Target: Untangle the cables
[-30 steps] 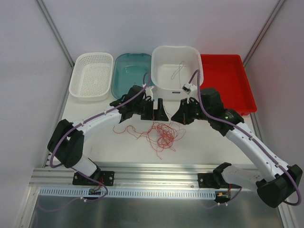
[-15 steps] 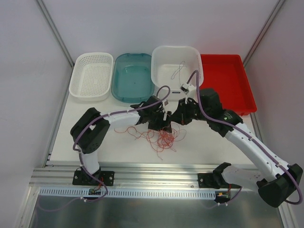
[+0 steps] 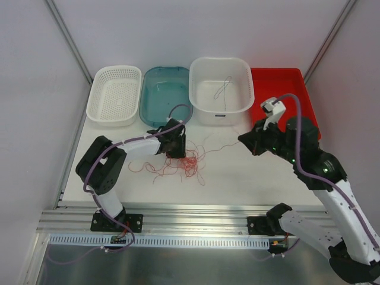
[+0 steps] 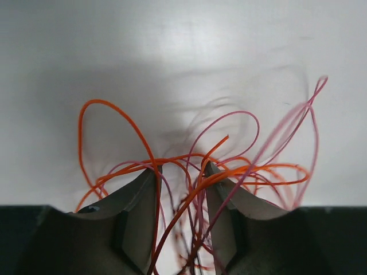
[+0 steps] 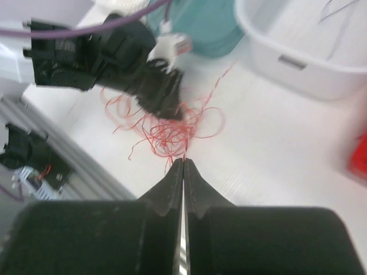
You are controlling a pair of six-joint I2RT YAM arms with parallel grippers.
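The cables [image 3: 189, 161] lie bunched on the table [image 3: 255, 175], left of the middle. The left claw [image 4: 180, 170] sits on the heap half spread, several red loops between its fingers [image 4: 137, 212]; closing there could pinch many at once and tighten the knot. To the right, the right claw [image 5: 183, 162] is pressed together, apparently on one strand running from the heap; a hard pull might snap it. Farther off, a pale wire [image 3: 223, 88] lies in the white tub [image 3: 221, 60]
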